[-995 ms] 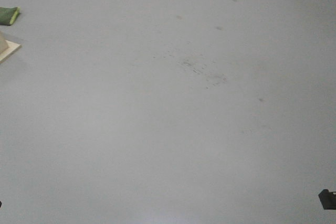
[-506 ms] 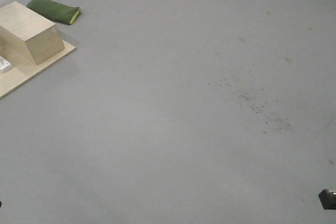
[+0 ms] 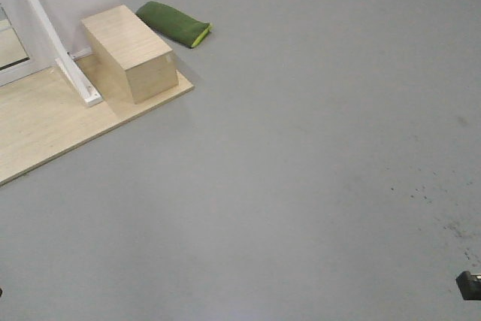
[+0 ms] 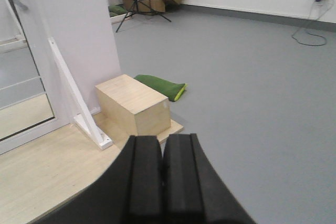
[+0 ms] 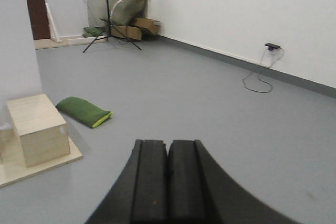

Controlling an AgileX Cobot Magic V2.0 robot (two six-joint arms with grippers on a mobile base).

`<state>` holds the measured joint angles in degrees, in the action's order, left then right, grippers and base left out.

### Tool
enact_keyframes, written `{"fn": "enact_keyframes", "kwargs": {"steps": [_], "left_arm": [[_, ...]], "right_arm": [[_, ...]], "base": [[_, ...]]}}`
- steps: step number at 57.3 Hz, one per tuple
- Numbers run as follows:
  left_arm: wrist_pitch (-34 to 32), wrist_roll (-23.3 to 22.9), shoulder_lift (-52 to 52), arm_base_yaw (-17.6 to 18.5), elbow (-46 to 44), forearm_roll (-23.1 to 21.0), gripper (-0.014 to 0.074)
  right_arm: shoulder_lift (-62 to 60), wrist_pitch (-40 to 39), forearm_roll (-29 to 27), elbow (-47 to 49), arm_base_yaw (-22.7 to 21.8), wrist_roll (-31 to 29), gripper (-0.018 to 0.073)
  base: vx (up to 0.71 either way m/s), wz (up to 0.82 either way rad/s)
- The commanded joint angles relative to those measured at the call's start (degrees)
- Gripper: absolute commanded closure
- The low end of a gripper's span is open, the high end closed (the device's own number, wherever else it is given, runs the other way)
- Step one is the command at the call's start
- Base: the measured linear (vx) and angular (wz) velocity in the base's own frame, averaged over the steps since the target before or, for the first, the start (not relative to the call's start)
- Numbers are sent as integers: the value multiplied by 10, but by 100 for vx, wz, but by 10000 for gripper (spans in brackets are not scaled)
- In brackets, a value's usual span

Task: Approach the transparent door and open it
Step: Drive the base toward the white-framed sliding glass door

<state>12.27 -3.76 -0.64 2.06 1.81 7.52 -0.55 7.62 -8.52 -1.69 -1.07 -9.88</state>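
The door (image 4: 21, 77) stands left of the wooden box (image 4: 134, 104), beyond the slanted white brace (image 4: 79, 103) that rises between them. It is clear glass in a white frame, crossed by thin white horizontal bars, and you can see pale flooring through it. A grey bar shows at its top left edge in the left wrist view, too cropped for you to make out its shape. In the front view you get only the door's lower corner, again left of the box. The box sits on a pale wood platform (image 3: 45, 125) near its corner; every face you can see is closed, so you cannot tell what is inside. A green cushion (image 3: 174, 23) lies on the grey floor just behind the box, not touching it. Far behind the box, cardboard boxes (image 5: 142, 24) sit by a tripod at the wall, their contents too small to make out. Your left gripper (image 4: 161, 177) has its pads pressed together on nothing, and your right gripper (image 5: 168, 179) is the same.
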Motion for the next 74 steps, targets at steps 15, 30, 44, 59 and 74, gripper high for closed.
{"fn": "enact_keyframes", "kwargs": {"steps": [15, 30, 44, 59, 74], "left_arm": [[-47, -2, -7, 4, 9, -3, 594], [-47, -2, -7, 4, 9, -3, 594], [-47, -2, -7, 4, 9, -3, 594], [-47, -2, -7, 4, 9, -3, 594], [-47, -2, -7, 4, 9, -3, 594]], "right_arm": [[-7, -49, 0, -3, -2, 0, 548], [-7, -49, 0, -3, -2, 0, 548], [-7, -49, 0, -3, -2, 0, 548], [-7, -49, 0, -3, -2, 0, 548], [-7, -49, 0, -3, -2, 0, 548]], "base": [[49, 45], [48, 53], [48, 60], [46, 58], [44, 52]]}}
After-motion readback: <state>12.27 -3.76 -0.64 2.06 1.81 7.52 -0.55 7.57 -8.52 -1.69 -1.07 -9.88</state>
